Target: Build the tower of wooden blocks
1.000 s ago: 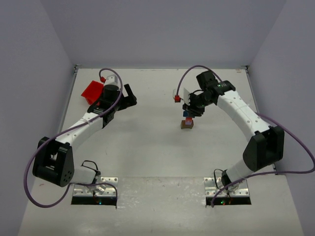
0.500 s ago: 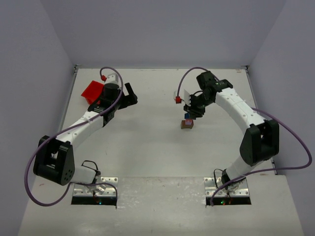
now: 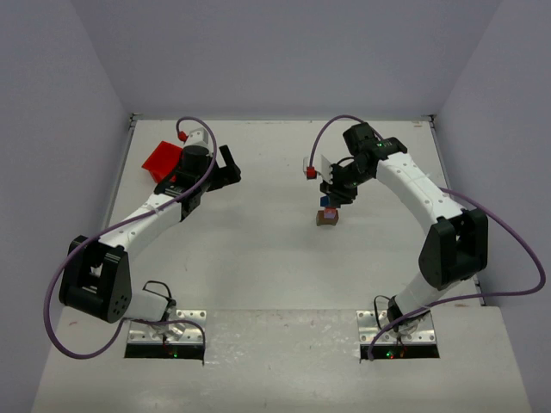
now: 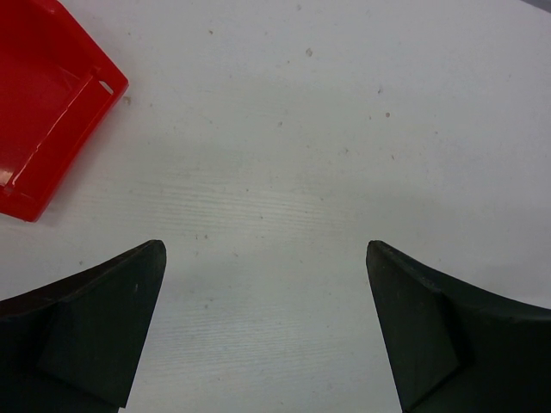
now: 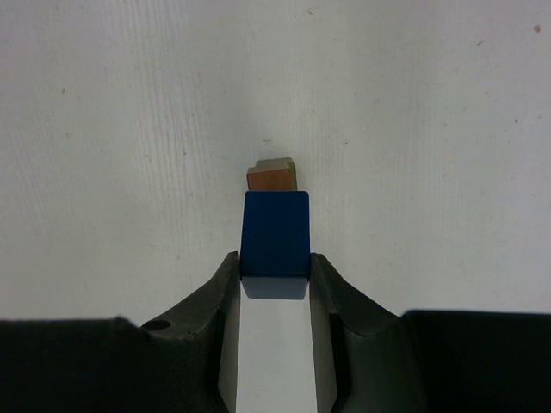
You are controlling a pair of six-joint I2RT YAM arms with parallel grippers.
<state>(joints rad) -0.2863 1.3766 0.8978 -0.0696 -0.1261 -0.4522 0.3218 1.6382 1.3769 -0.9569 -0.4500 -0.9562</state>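
My right gripper point(image 5: 275, 274), jaws clamped on the dark blue block point(image 5: 275, 231), holds it just above the mid-table stack point(image 5: 272, 175) for placing; my left gripper point(image 4: 265, 267) hangs jaws apart beside the red bin point(image 4: 52, 112).

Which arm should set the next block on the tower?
Right. The right tool grips the blue block close to the tower; the left tool is open, empty, over by the red bin.
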